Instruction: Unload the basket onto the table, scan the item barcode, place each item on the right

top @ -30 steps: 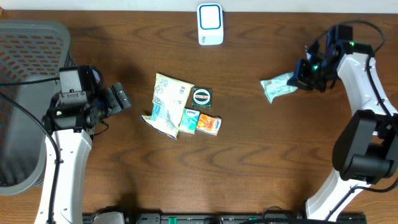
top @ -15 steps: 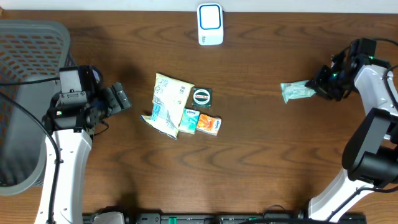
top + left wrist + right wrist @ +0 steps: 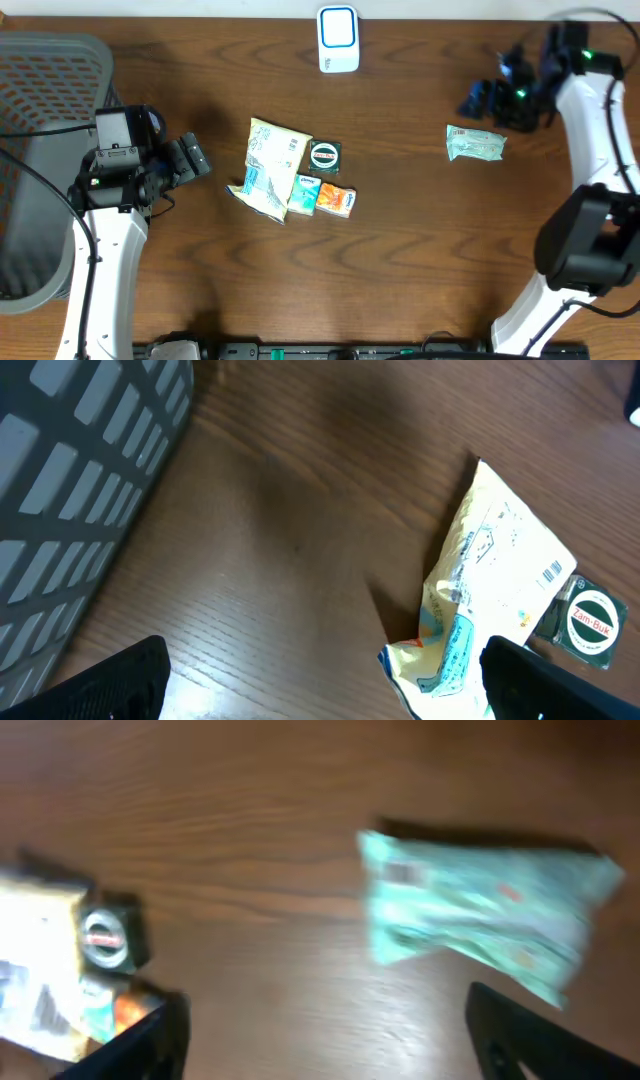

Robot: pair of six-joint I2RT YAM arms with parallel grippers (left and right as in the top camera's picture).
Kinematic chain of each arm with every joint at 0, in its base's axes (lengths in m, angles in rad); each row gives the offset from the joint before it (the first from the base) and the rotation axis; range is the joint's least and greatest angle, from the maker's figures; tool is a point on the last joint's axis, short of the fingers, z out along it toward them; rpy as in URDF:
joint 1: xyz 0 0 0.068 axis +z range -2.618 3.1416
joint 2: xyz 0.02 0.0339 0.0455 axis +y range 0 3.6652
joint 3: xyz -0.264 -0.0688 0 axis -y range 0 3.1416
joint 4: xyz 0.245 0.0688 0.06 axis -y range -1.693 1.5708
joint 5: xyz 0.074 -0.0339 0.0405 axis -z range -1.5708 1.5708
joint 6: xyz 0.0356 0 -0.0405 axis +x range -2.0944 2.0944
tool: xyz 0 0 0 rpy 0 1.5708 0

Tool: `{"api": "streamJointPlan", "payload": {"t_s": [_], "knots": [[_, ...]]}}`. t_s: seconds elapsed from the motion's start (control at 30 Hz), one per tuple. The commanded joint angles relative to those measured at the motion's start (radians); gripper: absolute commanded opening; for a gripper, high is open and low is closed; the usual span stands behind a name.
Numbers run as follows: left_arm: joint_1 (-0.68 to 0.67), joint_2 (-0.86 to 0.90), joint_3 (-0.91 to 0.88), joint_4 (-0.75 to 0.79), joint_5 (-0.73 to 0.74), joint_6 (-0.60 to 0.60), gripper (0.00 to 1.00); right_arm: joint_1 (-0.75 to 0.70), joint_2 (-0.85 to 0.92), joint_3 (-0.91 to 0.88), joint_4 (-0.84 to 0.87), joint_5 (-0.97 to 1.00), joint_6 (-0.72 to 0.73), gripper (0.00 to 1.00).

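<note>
A pale green packet [image 3: 476, 144] lies flat on the table at the right, and in the right wrist view the packet [image 3: 490, 915] is blurred, with a small barcode near its left end. My right gripper [image 3: 478, 100] hovers just beyond it, open, with nothing between its fingers [image 3: 540, 1040]. The white scanner [image 3: 338, 38] stands at the far edge in the middle. My left gripper [image 3: 192, 158] is open and empty, left of a pile of items. In the left wrist view its fingertips [image 3: 120, 680] frame bare wood beside the yellow-white bag [image 3: 490, 570].
The pile holds a yellow-white bag [image 3: 272, 168], a dark round-label tin [image 3: 325, 155], a small teal packet [image 3: 305, 192] and an orange packet [image 3: 336, 200]. A grey mesh basket [image 3: 50, 150] stands at the left edge.
My right gripper has opened and let go of the green packet, which now lies on the table. The right arm drew back toward the far edge. The left arm has not moved.
</note>
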Motion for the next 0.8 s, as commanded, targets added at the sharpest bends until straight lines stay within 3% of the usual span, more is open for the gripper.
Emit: {"api": "streamJointPlan", "payload": {"t_s": [0.0,0.03,0.3,0.4,0.47,0.6,0.77], "knots": [[0.003,0.002,0.001,-0.003,0.002,-0.002,0.98,0.137,-0.005,0.034,-0.012,-0.039,-0.114,0.94],[0.003,0.002,0.001,-0.003,0.002,-0.002,0.98,0.173,-0.005,0.034,-0.010,-0.039,-0.125,0.99],[0.003,0.002,0.001,-0.003,0.002,-0.002,0.98,0.466,0.017,0.025,0.031,-0.035,-0.206,0.98],[0.003,0.002,0.001,-0.003,0.002,-0.002,0.98,0.532,0.029,0.023,0.021,-0.006,-0.255,0.79],[0.003,0.002,0.001,-0.003,0.002,-0.002,0.98,0.567,0.040,0.017,0.020,0.035,-0.267,0.55],[0.003,0.002,0.001,-0.003,0.002,-0.002,0.98,0.615,0.075,-0.001,0.017,0.082,-0.275,0.45],[0.003,0.002,0.001,-0.003,0.002,-0.002,0.98,0.638,0.135,-0.023,0.015,0.082,-0.300,0.45]]}}
